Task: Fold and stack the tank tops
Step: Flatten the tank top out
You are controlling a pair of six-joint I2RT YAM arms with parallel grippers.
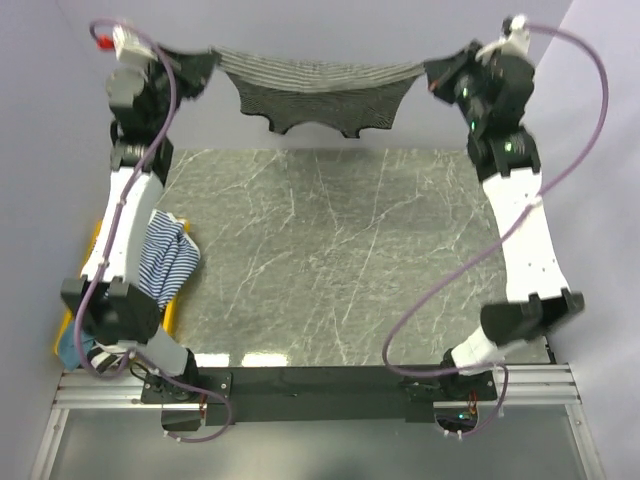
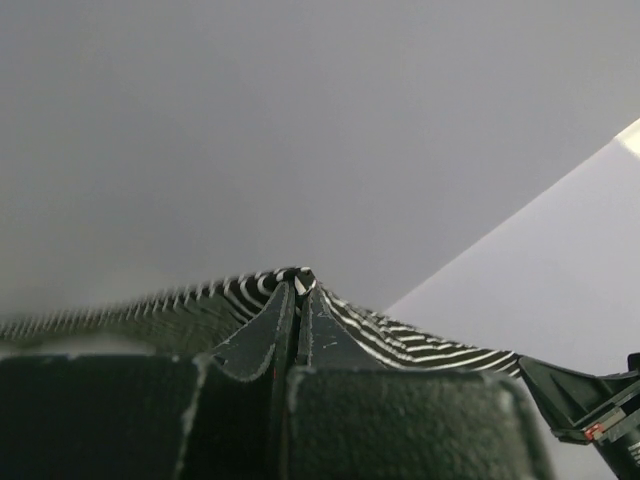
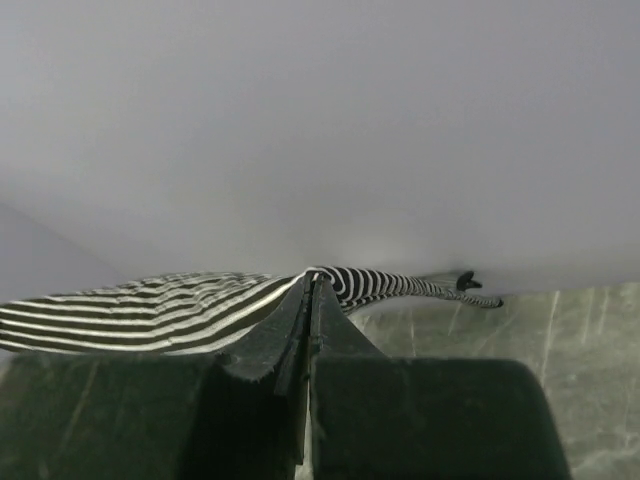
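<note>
Dark marble table [image 1: 320,260]. Black-and-white tank top [image 1: 318,88] hangs stretched at 12 o'clock, left gripper [image 2: 300,288] and right gripper [image 3: 311,282] each clamped on a corner. Best lowered evenly, taut, laid flat. Blue-and-white tank top [image 1: 165,262] lies at 9 o'clock.

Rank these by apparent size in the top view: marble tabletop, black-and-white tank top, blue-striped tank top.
1. marble tabletop, clearly largest.
2. black-and-white tank top, spread out in the air.
3. blue-striped tank top, bunched, partly hidden; true size unsure.

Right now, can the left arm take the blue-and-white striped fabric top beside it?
Probably not: the left tool is shut on the black-and-white striped fabric top, far from the blue-and-white striped top.
</note>
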